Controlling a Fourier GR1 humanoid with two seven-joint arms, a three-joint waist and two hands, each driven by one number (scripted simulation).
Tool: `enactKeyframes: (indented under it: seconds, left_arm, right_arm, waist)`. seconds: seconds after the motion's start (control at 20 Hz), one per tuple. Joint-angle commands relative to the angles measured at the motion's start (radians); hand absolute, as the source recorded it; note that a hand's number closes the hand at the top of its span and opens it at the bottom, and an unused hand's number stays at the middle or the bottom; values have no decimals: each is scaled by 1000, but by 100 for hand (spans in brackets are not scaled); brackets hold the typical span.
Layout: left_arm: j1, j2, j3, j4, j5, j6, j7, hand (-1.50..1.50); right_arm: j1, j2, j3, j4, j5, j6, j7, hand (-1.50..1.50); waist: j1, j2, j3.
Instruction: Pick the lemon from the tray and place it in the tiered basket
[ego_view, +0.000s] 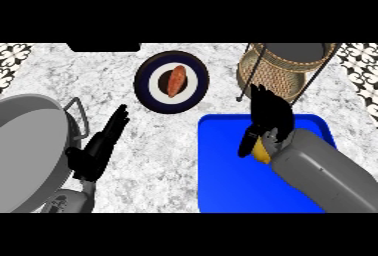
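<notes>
The blue tray (221, 170) is lying on the near right part of the speckled grey counter (159, 150). The right hand (267, 117) is reaching over the tray from the near right, and its grey forearm (325, 172) is covering a big part of the tray. The black fingers are curling down, and the thumb is bending round a little yellow thing just under the hand. That yellow thing is the lemon (260, 152). Only a small bit of it is showing, because the hand and the arm are hiding the rest. It is sitting low over the tray, near the tray's middle, but I cannot tell if it is touching the tray or not. The tiered basket (284, 67) is standing just past the far edge of the tray, on the far right, with thin dark legs going down beside it. A dark round plate (171, 102) with an orange piece of food (176, 81) on it is sitting far off in the middle. A big grey pot (26, 150) is taking up the left side. The left hand (103, 142) is resting beside the pot with its fingers out straight, holding nothing.
</notes>
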Motion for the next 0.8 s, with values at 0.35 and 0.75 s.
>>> enactKeyframes:
  seconds: [0.35,0.75]
  left_arm:
    - [-3,-13,9,-5,-10,-7,15,0]
    - [14,-31,9,-2,-20,-15,-4,0]
  right_arm:
    - [152,52,-49,4,77,-16,173,-150]
    - [244,81,-87,39,167,-27,142,-150]
  waist:
    - [7,4,2]
    - [8,5,2]
